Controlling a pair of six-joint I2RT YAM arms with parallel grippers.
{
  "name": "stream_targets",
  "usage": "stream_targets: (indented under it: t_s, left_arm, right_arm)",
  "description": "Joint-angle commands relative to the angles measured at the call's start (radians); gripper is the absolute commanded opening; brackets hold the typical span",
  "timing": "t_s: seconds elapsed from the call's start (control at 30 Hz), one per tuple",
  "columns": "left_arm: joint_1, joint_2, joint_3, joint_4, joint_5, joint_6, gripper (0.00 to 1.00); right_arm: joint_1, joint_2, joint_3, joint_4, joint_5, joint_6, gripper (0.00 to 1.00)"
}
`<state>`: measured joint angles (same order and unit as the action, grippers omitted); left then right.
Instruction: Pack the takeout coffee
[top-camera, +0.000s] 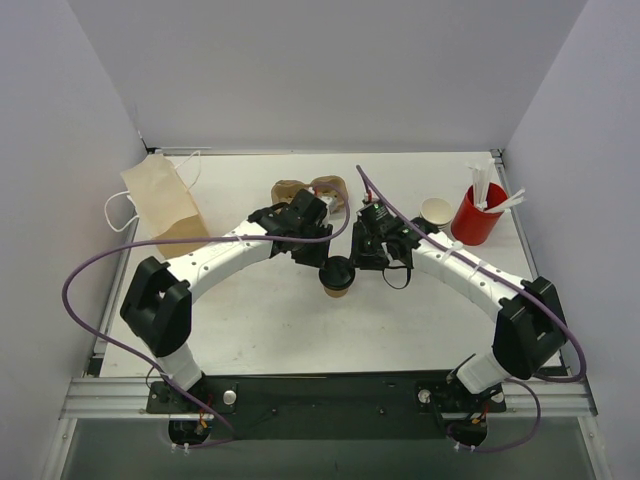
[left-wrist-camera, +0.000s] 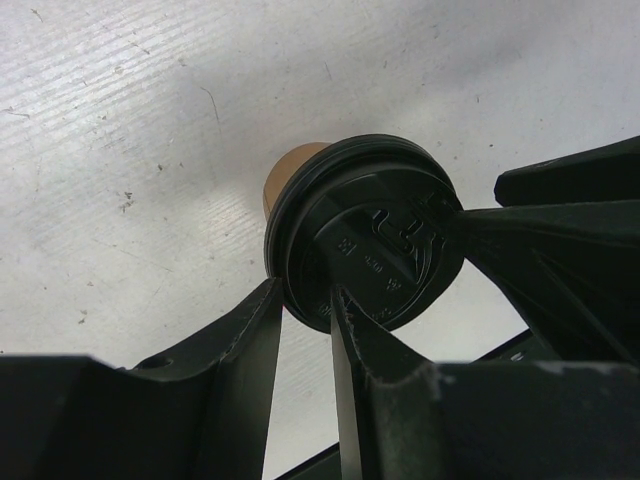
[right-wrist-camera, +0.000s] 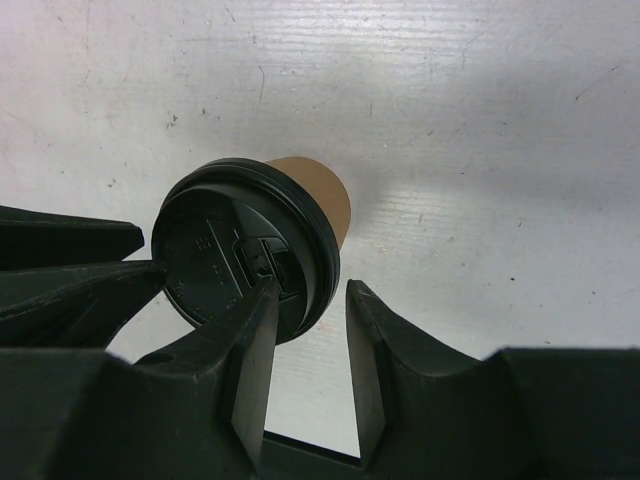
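The takeout coffee (top-camera: 337, 288), a tan paper cup with a black lid (top-camera: 337, 270), stands upright mid-table. Both grippers hang over it from either side. In the left wrist view my left gripper (left-wrist-camera: 305, 290) straddles the lid's (left-wrist-camera: 370, 235) near rim, jaws narrowly apart, with one finger lying across the lid top. The tan cup wall (left-wrist-camera: 288, 172) shows behind the lid. In the right wrist view my right gripper (right-wrist-camera: 312, 288) has one finger on the lid (right-wrist-camera: 225, 250). Its other finger stands just off the rim with a gap. The cup wall (right-wrist-camera: 325, 195) shows beyond.
A beige paper bag (top-camera: 165, 205) with white handles stands at the back left. A brown cup carrier (top-camera: 310, 188) lies behind the arms. A pale lidless cup (top-camera: 436, 210) and a red cup (top-camera: 478, 215) with white sticks stand at the back right.
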<state>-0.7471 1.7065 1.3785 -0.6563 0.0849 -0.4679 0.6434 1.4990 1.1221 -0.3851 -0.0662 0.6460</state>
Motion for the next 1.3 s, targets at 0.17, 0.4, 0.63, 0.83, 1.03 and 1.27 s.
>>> stream_targets:
  t_s: [0.17, 0.4, 0.63, 0.83, 1.03, 1.27]
  left_arm:
    - [0.006, 0.021, -0.016, 0.047, -0.004, -0.006, 0.36]
    - [0.006, 0.028, -0.03, 0.061, -0.002, -0.011, 0.34]
    - [0.005, 0.028, -0.03, 0.064, -0.001, -0.012, 0.33]
    - [0.003, 0.027, -0.032, 0.069, -0.001, -0.014, 0.33]
    - [0.003, 0.028, -0.056, 0.081, 0.004, -0.023, 0.33]
    - [0.002, 0.027, -0.085, 0.089, -0.008, -0.037, 0.32]
  right_arm:
    - [0.018, 0.032, -0.007, 0.014, 0.025, 0.017, 0.28]
    - [0.019, 0.036, -0.027, 0.035, 0.016, 0.029, 0.26]
    - [0.021, 0.038, -0.041, 0.041, 0.016, 0.037, 0.23]
    - [0.022, 0.04, -0.067, 0.074, -0.014, 0.058, 0.2]
    - [0.022, 0.037, -0.114, 0.103, -0.009, 0.081, 0.18]
    - [0.022, -0.008, -0.215, 0.179, 0.006, 0.116, 0.18]
